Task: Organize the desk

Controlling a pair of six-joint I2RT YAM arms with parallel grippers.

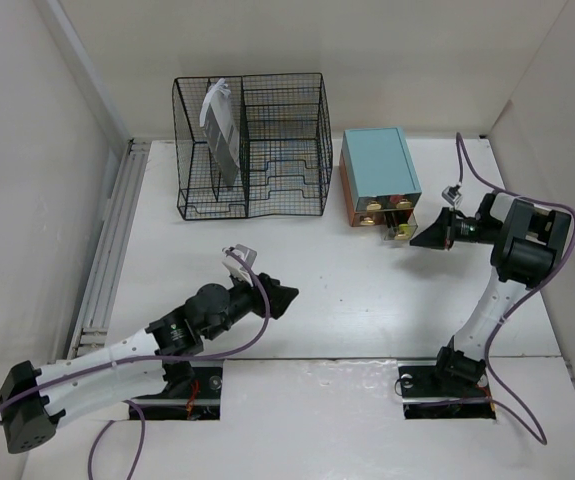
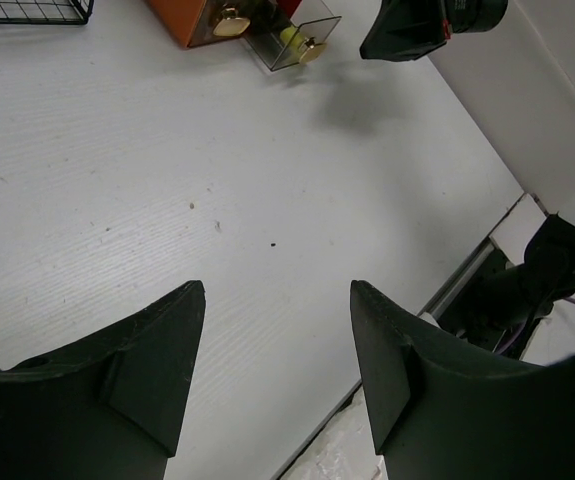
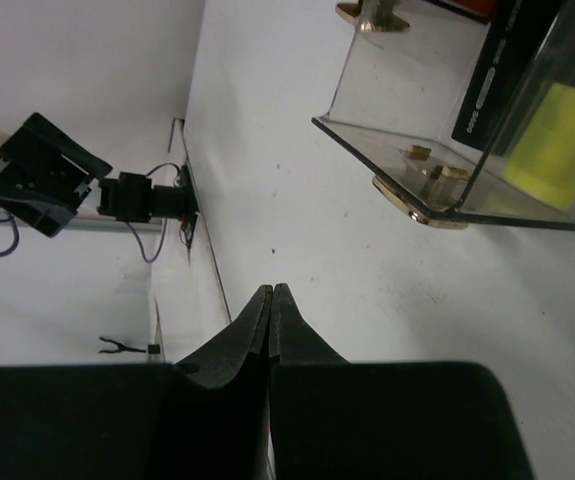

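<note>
Left arm lies low, reaching in from 7 o'clock. Left gripper [image 1: 280,298] hovers over the middle of the white desk [image 1: 367,310], fingers apart and empty.

Right arm is folded at 3 o'clock. Right gripper [image 1: 414,238] has its fingers pressed together with nothing between them, just beside the pulled-out clear drawer [image 3: 417,150].

The drawer holds a yellow block [image 3: 557,140] and a dark item [image 3: 492,85] that is cut off by the frame.

The wire rack [image 1: 267,140] at 12 o'clock holds an upright pale packet [image 1: 217,125] in its left bay.

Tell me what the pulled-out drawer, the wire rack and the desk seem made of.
The drawer looks like clear, glossy acrylic: its contents show through the walls. Its knob is shiny gold, brass-like metal. The wire rack is thin black mesh, probably coated steel. The desk is white, matte, faintly ribbed; laminate or plastic, I cannot tell.
</note>
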